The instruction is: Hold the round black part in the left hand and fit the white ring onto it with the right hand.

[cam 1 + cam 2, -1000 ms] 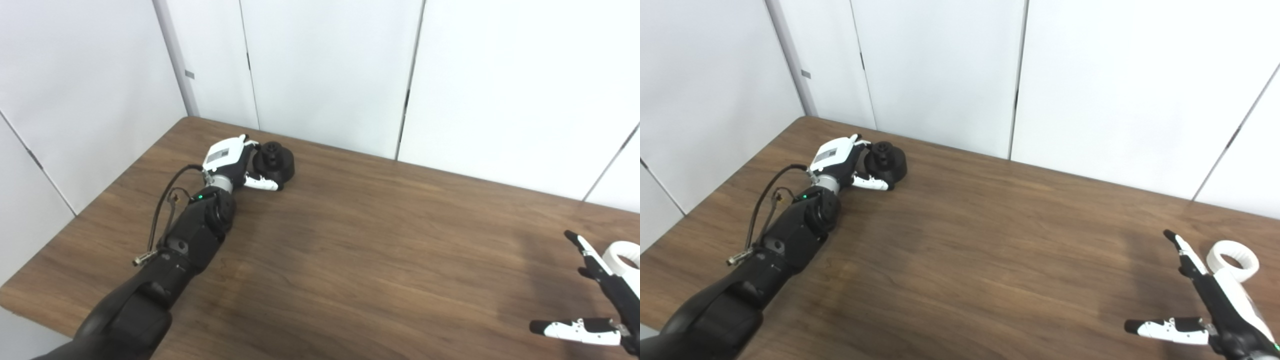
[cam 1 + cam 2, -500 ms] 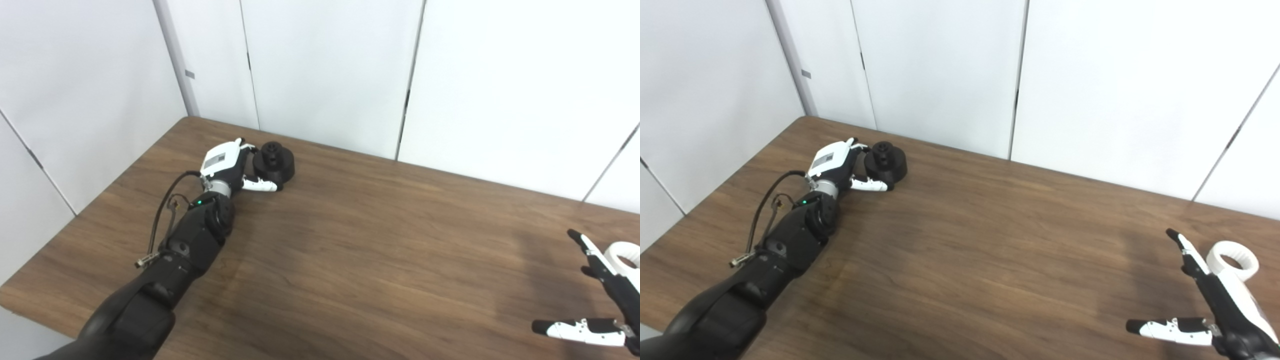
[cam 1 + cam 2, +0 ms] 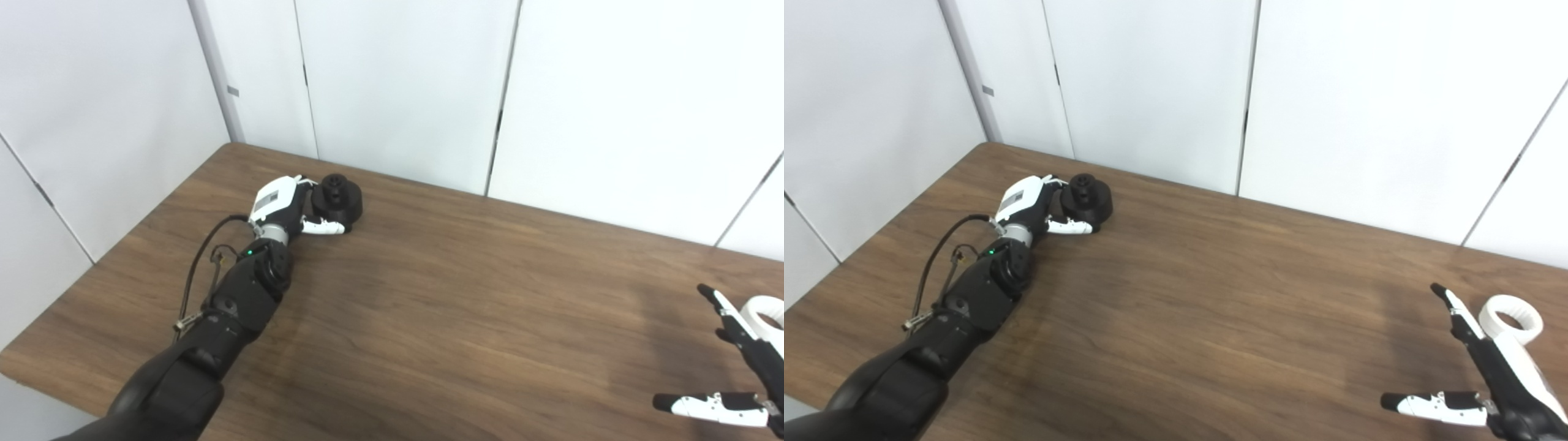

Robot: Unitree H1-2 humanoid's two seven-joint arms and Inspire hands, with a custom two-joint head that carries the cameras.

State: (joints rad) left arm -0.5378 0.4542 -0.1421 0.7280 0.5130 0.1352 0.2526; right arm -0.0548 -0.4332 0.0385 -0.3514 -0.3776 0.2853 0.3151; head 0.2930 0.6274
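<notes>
Two hands far apart, bare table [image 3: 1213,294] between. Left hand [image 3: 1032,205] at 10 o'clock, fingers against black part [image 3: 1087,199], grip unclear. Right hand [image 3: 1488,373] at 4, fingers splayed beside white ring [image 3: 1513,318].

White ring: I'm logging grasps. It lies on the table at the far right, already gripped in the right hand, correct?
Not gripped. In the right eye view the white ring lies on the table beside the open right hand, fingers spread, not closed on it.
</notes>
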